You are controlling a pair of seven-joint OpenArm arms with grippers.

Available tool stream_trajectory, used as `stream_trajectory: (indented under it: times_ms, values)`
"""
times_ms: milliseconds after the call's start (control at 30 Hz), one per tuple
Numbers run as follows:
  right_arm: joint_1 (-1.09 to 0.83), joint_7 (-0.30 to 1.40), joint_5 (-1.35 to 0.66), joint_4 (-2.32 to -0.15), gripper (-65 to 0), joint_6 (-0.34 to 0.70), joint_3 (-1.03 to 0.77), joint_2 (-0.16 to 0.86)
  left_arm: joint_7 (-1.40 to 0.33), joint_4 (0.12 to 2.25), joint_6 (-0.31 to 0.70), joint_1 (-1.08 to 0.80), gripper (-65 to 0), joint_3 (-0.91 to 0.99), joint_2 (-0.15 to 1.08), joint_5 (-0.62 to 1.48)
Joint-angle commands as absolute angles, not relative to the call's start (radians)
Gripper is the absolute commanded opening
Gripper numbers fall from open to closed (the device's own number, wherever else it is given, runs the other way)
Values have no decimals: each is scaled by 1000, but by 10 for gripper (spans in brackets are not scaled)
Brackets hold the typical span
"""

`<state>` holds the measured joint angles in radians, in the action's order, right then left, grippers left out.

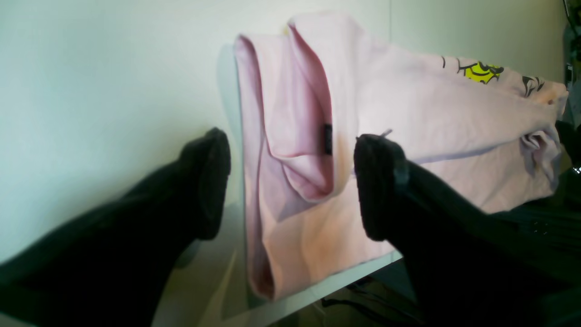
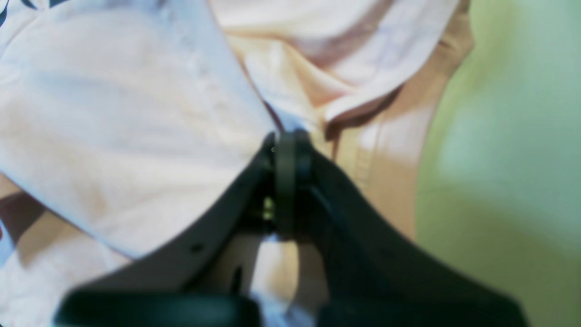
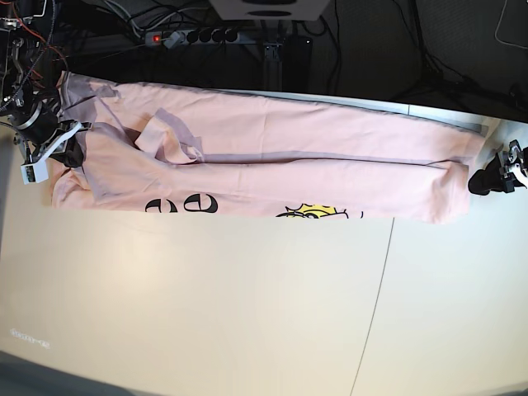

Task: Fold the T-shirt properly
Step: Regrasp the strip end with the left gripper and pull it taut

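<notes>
Across the far half of the white surface [image 3: 247, 313] I see the T-shirt [image 3: 272, 177] stretched out as a long pale pink band, folded lengthwise, running almost from one side edge to the other. Along its near edge the black lettering [image 3: 181, 205] and the yellow graphic [image 3: 318, 213] peek out, partly tucked under the fold. A flap of fabric lies turned over near the lettered end.

At the base view's left end, my right tool [image 2: 287, 136] is pinched tight on a bunched ridge of the shirt; the right wrist view shows its two dark fingers [image 2: 285, 168] pressed together with pink cloth gathered between the tips. That view is soft, so I cannot tell which seam or hem it has.

At the opposite end, my left tool [image 1: 290, 181] stands wide apart and holds nothing. In the left wrist view its two black fingers [image 1: 206, 181] straddle the folded end of the shirt, one over bare surface beside the cloth, the other over the fabric itself. They do not touch the surface. Between them I see the layered fold with a darker pink pocket inside and a small dark tag [image 1: 327, 137]. This end of the shirt lies close to the surface's edge.

Behind the surface, a power strip [image 3: 194, 35] and cables sit in the dark.
</notes>
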<state>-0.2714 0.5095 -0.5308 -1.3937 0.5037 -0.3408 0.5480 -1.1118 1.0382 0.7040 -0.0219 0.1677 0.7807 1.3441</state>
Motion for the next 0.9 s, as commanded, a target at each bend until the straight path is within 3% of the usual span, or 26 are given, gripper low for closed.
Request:
stream_trajectory:
  times_ms: [0,400,867]
  values:
    - [-272,531,-516,-1396,-650,558,-349,567,-1104,1048,698,-9,-195,176,798,1345]
    - [-272,531,-517,-1396,-650,557,-349,567,-1073,1048,698,-20,-195,173,779,1260]
    - [-272,531,-524,-1396,-650,557,-349,567,-1029,1048,698,-19,-195,26,778,1196]
